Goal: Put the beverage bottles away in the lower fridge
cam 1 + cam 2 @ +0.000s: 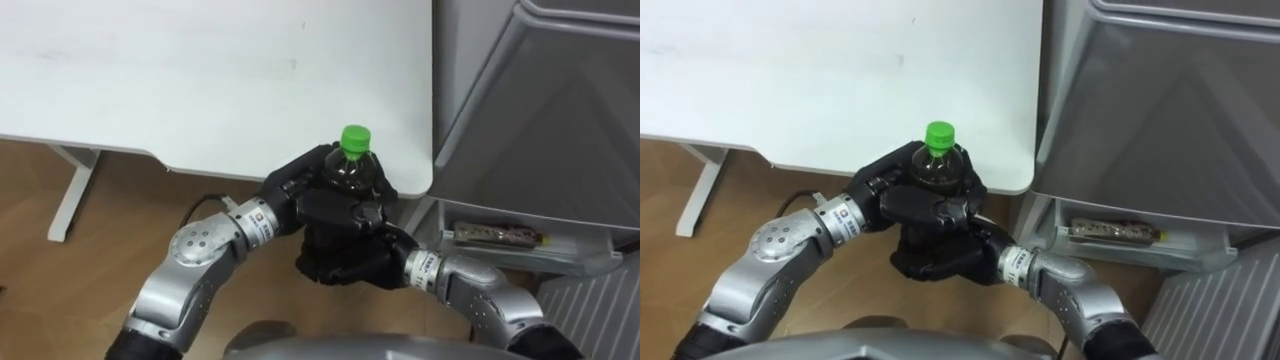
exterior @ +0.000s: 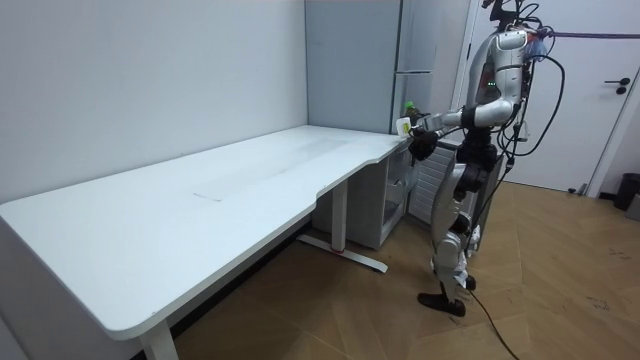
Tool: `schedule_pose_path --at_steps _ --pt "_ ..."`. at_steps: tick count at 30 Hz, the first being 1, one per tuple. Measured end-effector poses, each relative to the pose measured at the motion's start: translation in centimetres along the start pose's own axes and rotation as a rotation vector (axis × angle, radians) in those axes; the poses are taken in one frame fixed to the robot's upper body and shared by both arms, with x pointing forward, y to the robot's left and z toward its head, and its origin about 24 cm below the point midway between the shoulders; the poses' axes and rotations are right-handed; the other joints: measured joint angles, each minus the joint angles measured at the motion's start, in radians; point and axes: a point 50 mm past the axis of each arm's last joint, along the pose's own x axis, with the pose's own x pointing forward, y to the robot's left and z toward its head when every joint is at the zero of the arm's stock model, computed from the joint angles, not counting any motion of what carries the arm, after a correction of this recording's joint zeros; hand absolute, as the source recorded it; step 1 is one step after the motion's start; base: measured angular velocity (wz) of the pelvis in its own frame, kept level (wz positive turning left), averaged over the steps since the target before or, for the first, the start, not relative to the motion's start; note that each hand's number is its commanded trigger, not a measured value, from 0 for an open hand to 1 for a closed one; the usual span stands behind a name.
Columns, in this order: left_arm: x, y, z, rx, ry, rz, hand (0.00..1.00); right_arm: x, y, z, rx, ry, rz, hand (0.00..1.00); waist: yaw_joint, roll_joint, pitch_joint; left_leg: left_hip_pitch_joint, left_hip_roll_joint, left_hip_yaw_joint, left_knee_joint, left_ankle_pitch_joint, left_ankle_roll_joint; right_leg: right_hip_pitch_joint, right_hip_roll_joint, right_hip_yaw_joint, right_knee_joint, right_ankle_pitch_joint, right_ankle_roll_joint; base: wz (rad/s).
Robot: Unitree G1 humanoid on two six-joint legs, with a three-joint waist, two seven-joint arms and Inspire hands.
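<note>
A long white desk (image 2: 200, 200) stands on wooden floor (image 2: 560, 300) against pale walls (image 2: 130, 80).

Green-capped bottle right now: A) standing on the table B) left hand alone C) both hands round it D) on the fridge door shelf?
C: the left hand wraps the upper part of the bottle, the right hand its lower part, just off the corner of the table.

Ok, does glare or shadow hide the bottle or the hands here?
Left eye view: no glare on the bottle, though the left hand and right hand, both black, merge into one dark mass around it; the white table is bright. Room view: even light, soft shadow under the table.
</note>
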Motion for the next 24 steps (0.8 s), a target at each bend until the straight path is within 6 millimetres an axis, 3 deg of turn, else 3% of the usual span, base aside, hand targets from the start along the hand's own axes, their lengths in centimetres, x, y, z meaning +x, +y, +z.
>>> schedule_pose_path --at_steps 9,10,11,12,24 --pt "-0.02 0.04 -0.08 -0.005 0.002 0.002 1.0 0.03 0.03 -0.05 0.0 0.002 -0.002 1.0 0.0 -0.003 0.009 0.0 0.0 0.001 -0.007 0.0 0.0 -0.003 0.0 0.001 0.0 0.0 0.0 0.0" --pt "-0.02 0.04 -0.07 -0.005 0.001 0.002 0.91 0.03 0.03 -0.05 0.0 0.002 -0.002 1.0 0.0 -0.003 0.009 0.0 0.0 0.001 -0.008 0.0 0.0 -0.003 0.0 0.001 -0.001 0.0 0.0 0.0" --pt "-0.02 0.04 -0.07 -0.005 0.001 0.002 0.4 0.03 0.03 -0.05 0.0 0.002 -0.002 1.0 0.0 -0.003 0.009 0.0 0.0 0.001 -0.009 0.0 0.0 -0.003 0.0 0.001 -0.001 0.0 0.0 0.0" --pt "-0.02 0.04 -0.07 -0.005 0.001 0.002 0.0 0.04 0.03 -0.05 0.0 0.002 -0.002 1.0 0.0 -0.003 0.009 0.0 0.0 0.001 -0.009 0.0 0.0 -0.003 0.0 0.001 -0.001 0.0 0.0 0.0" --pt "-0.14 0.29 0.03 -0.004 -0.003 0.013 0.0 0.15 0.26 -0.31 0.044 0.002 0.012 1.0 -0.001 -0.003 0.0089 0.0 0.0 0.001 -0.009 0.0 0.0 -0.003 0.0 0.002 -0.001 0.0 0.0 0.0"
